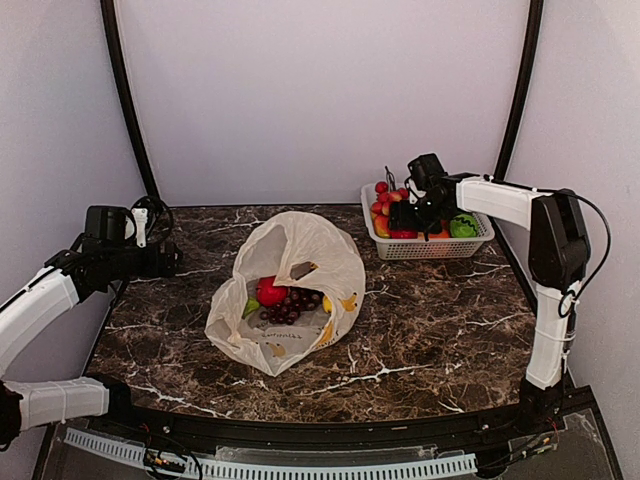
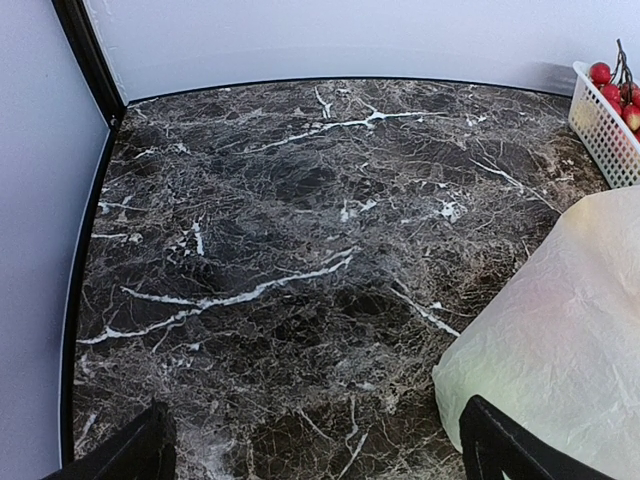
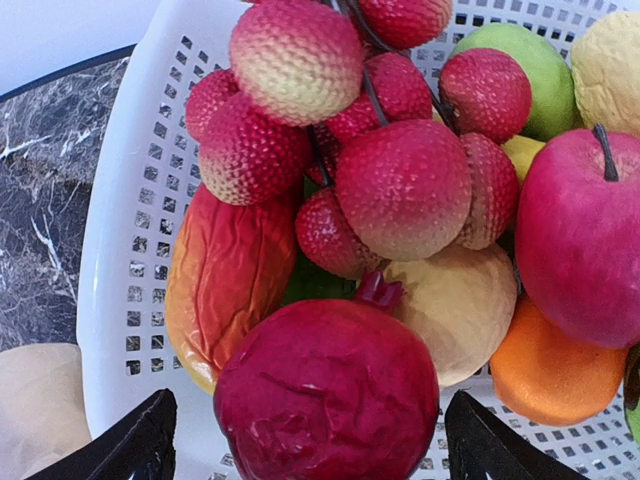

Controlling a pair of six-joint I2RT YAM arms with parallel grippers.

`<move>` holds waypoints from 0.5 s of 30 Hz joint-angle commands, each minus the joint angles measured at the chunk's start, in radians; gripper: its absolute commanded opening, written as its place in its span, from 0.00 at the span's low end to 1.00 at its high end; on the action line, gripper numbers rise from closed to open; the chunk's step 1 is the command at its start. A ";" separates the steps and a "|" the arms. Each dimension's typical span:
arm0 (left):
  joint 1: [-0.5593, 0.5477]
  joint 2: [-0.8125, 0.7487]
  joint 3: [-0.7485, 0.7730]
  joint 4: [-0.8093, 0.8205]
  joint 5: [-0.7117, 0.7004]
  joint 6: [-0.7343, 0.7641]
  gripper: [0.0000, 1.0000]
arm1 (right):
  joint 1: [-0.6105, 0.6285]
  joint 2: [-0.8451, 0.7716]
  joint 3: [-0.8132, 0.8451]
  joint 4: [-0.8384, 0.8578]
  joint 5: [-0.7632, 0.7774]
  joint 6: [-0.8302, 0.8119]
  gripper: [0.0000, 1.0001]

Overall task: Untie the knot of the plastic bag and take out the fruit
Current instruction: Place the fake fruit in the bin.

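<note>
Plastic bag [image 1: 300, 245] lying mid-desk [image 1: 430, 330], mouth gaping, no knot visible: untying looks done. Several fruit [image 3: 400, 190] already piled in white basket [image 1: 440, 250] at far right. Left inside bag: red ball [image 1: 271, 292], purple grapes [image 1: 292, 305], yellow bits. Right fingers [image 3: 130, 445] spread wide over basket, gripping nothing. Left fingers [image 2: 500, 450] wide apart, empty, beside bag. Roughly halfway, by judgement.
</note>
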 commanded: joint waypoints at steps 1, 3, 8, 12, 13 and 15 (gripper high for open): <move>0.004 0.002 0.000 -0.005 0.004 0.007 0.98 | 0.001 -0.034 0.017 0.006 -0.012 -0.003 0.93; 0.004 0.003 0.001 -0.004 0.005 0.008 0.98 | 0.001 -0.042 0.016 0.007 -0.016 -0.006 0.96; 0.004 0.008 0.003 -0.006 0.006 0.007 0.98 | 0.001 -0.057 0.004 0.010 -0.013 -0.013 0.97; 0.004 0.005 0.002 -0.004 0.023 0.008 0.98 | 0.002 -0.093 -0.024 0.018 -0.019 -0.013 0.97; 0.004 0.000 0.001 0.001 0.053 0.008 0.98 | 0.004 -0.111 -0.039 0.029 -0.020 -0.010 0.97; 0.004 -0.015 -0.006 0.016 0.121 0.002 0.98 | 0.011 -0.155 -0.075 0.052 -0.029 -0.006 0.97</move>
